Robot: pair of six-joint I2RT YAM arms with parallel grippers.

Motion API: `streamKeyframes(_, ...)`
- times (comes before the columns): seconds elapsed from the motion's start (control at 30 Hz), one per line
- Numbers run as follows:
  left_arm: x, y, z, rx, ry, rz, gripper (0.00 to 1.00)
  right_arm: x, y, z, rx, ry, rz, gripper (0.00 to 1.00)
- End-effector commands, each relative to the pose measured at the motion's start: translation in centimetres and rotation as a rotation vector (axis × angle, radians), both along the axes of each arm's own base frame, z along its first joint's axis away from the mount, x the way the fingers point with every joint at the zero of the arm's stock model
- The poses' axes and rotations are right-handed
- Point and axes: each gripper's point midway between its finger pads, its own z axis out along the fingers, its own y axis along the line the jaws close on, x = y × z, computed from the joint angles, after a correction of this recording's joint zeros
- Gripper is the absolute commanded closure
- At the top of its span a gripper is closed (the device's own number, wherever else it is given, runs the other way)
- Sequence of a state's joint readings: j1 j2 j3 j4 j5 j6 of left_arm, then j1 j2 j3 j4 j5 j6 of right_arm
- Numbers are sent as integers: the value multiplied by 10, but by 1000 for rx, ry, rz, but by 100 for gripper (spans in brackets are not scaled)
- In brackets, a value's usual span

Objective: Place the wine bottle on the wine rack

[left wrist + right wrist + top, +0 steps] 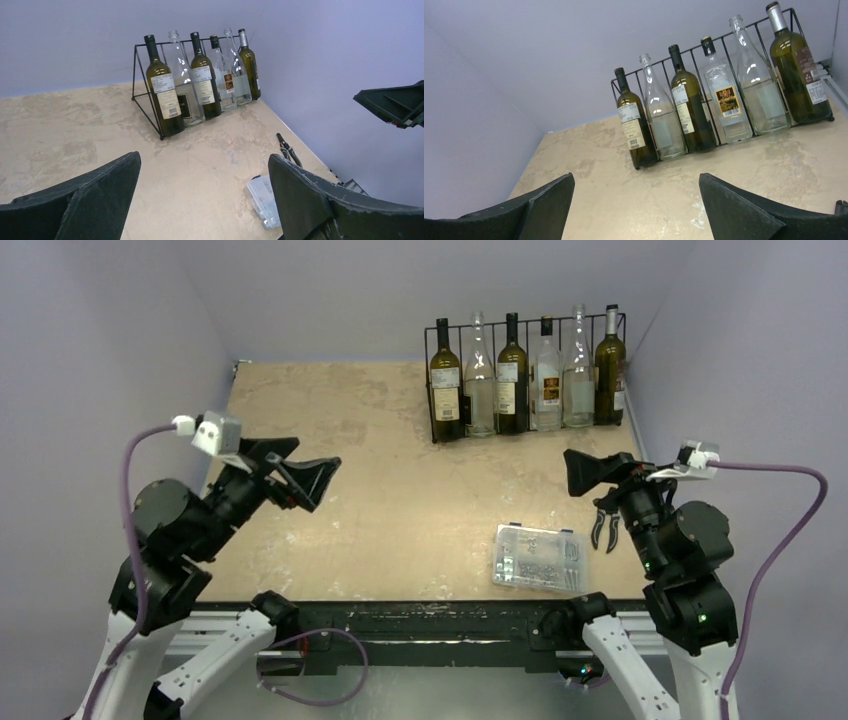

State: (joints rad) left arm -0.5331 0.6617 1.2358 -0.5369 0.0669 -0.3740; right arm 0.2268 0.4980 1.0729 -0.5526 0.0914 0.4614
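Observation:
The black wire wine rack (428,380) stands at the table's far right corner, against the back wall. Several bottles stand upright in its slots, dark green ones (445,380) mixed with clear ones (479,380). The rack also shows in the left wrist view (136,70) and the right wrist view (614,87). My left gripper (318,452) is open and empty, raised over the table's near left; its fingers frame bare tabletop (205,157). My right gripper (575,470) is open and empty at the near right, facing the rack (636,175). No bottle lies loose on the table.
A clear plastic parts box (540,557) lies near the front edge on the right, also seen in the left wrist view (263,200). Black pliers (605,530) lie beside the right arm. Purple walls close in behind and to the right of the rack.

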Motion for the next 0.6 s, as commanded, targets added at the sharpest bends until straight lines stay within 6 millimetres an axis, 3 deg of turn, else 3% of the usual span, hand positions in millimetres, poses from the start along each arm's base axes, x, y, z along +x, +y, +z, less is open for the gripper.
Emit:
streamKeyframes(0.0, -22, 27, -9, -37, 5, 75, 0, -28, -10, 29, -13, -99, -13, 1)
streamKeyframes(0.27, -51, 64, -7, -60, -27, 169, 0, -63, -29, 52, 38, -236, -78, 1)
streamKeyframes(0.57, -65, 79, -8, -84, -41, 205, 0, -80, -47, 64, 94, -257, -160, 1)
